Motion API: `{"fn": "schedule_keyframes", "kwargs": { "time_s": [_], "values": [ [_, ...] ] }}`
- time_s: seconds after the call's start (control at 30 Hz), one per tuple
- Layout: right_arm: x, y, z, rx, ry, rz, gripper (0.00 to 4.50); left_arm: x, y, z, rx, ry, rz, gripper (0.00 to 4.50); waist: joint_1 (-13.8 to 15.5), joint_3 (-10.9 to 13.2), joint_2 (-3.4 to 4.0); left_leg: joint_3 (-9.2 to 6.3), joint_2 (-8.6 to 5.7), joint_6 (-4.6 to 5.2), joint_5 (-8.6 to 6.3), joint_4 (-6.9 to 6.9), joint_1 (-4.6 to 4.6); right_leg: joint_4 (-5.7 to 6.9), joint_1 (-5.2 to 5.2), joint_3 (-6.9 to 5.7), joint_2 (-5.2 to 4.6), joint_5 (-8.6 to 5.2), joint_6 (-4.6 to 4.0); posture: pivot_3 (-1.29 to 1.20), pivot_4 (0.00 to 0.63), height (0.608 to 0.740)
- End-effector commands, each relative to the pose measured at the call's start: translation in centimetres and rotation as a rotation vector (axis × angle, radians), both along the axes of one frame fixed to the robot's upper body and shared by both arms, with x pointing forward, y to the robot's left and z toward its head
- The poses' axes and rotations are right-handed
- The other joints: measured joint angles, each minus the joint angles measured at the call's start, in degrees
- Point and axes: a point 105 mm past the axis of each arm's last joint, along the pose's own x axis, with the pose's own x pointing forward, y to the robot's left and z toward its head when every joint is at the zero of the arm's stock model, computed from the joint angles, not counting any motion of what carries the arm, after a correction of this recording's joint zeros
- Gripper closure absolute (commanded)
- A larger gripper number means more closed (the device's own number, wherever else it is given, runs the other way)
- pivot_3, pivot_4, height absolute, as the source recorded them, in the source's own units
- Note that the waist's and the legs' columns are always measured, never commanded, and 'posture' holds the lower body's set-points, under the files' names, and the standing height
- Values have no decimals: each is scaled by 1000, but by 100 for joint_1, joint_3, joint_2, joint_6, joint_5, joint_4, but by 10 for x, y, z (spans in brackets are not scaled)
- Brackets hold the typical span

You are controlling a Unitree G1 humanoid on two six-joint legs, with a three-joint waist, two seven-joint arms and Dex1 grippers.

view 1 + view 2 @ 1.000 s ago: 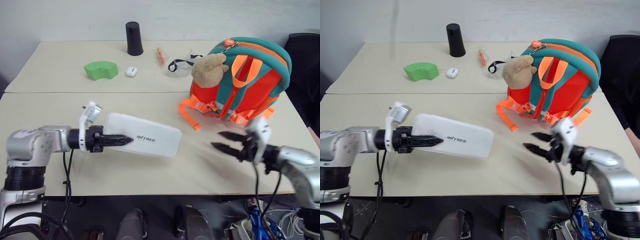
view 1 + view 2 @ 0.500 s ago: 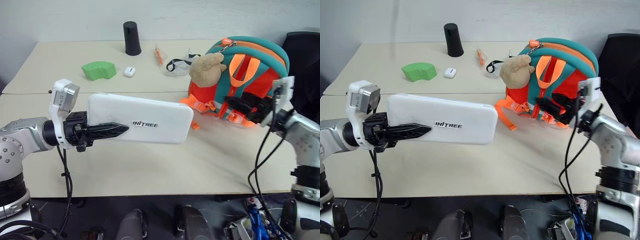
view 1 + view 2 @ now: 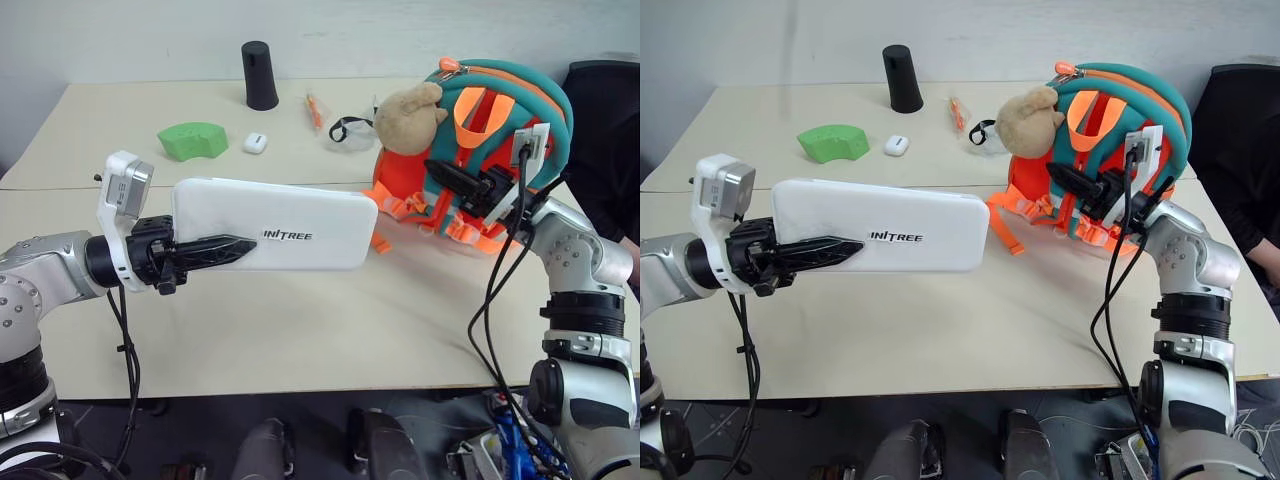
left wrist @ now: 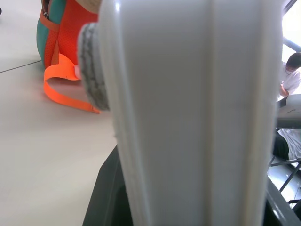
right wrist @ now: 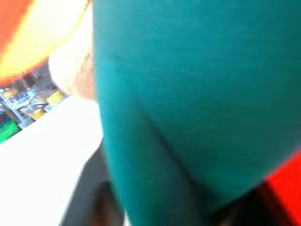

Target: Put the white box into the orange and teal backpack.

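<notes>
Head views. The left gripper clamps one short end of the white box, which juts level and clear above the counter, its free end pointing toward the backpack. The box reads as a rigid, smooth, fairly light case: it shows no sag when carried from one end, but a glossy shell held so far from its middle could pivot or slip, so a grip nearer the centre, or support under the free end, would be steadier. The backpack is soft and will fold under a push; judged from its shape, its teal edging and handle loop are the sound places to take hold. The right gripper lies against the backpack's front, beside the plush toy; whether it pinches the fabric cannot be told. Compared with a second ago, the box has risen higher above the counter and the right gripper has travelled from the bare counter up to the backpack, which now leans back.

Left wrist view. The box's pale edge runs straight ahead between the fingers; an orange strap lies on the counter beyond.

Right wrist view. Teal fabric of the backpack sits hard against the lens; the fingers cannot be read.
</notes>
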Motion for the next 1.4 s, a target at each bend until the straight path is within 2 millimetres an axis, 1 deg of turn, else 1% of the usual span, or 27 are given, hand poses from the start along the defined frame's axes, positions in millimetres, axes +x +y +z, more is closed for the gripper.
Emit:
{"fn": "schedule_keyframes", "kwargs": {
  "time_s": [0.03,0.07,0.2,0.3,0.37,0.53,0.6,0.67,0.77,0.87,0.97,1.23,1.3,1.4],
  "values": [
    [-22,1,26,1,-99,88,4158,-2,8,18,-24,-84,24,3161,0,0,0,0,0,0,0,0,0,0,0,0,0,0,0,0,150,740],
    [-31,4,30,-6,-111,137,4472,1,11,20,-27,-90,37,3161,1,1,1,0,-1,0,0,0,0,0,-1,0,0,0,0,0,150,740],
    [-70,15,39,-59,-128,325,4492,10,23,30,-38,-118,81,3161,8,2,3,0,1,-1,-1,-3,-2,-3,-5,-1,1,0,0,0,150,740],
    [-109,23,38,-139,-120,499,4492,17,33,41,-58,-151,112,3161,26,3,1,0,-1,-1,-1,-5,-3,-8,-5,-2,0,0,0,0,150,740],
    [-128,27,39,-177,-103,574,4492,21,37,47,-65,-167,122,3161,39,3,0,-3,-1,-1,-2,-9,-5,-11,-5,-6,1,0,0,0,150,740],
    [-169,35,52,-190,-105,719,4492,28,36,52,-48,-198,107,3161,36,5,-2,0,-3,1,-3,-8,-6,-36,-6,-5,-1,0,1,0,150,740],
    [-179,37,54,-195,-95,749,4492,29,30,50,-32,-208,79,3161,40,6,-5,-2,0,0,-4,-9,-5,-37,-6,-5,-2,0,1,0,150,740],
    [-184,40,50,-208,-81,760,4492,28,24,48,-28,-208,45,3161,43,7,-7,-2,1,0,-4,-9,-6,-37,-6,-5,-2,0,1,0,150,740],
    [-190,43,33,-237,-30,767,4492,26,12,42,-8,-216,-19,3161,64,10,-12,-1,-1,0,-4,-8,-6,-38,-6,-4,-3,0,1,0,150,740],
    [-189,42,19,-257,9,742,4492,24,5,39,-7,-218,-75,3161,117,10,-13,2,-3,1,-4,-5,-6,-37,-6,-2,-2,1,3,0,150,740],
    [-184,40,9,-274,36,699,4492,21,1,42,-15,-233,-120,3161,148,11,-15,3,-2,2,-4,-1,-6,-35,-6,-2,1,2,4,0,150,740],
    [-175,37,0,-257,58,655,4492,21,-2,51,36,-324,-184,3161,162,12,-16,1,-5,5,-3,0,-6,-36,-4,-5,5,3,5,0,150,740],
    [-174,37,-1,-259,61,654,4492,21,-3,48,82,-342,-205,3161,158,12,-16,1,-5,5,-2,0,-6,-36,-4,-6,11,3,5,0,150,740],
    [-174,38,-2,-260,63,654,4492,25,-12,38,186,-383,-250,3161,162,12,-16,2,-6,6,-3,0,-6,-37,-4,-8,12,3,5,0,150,740]
  ]
}}
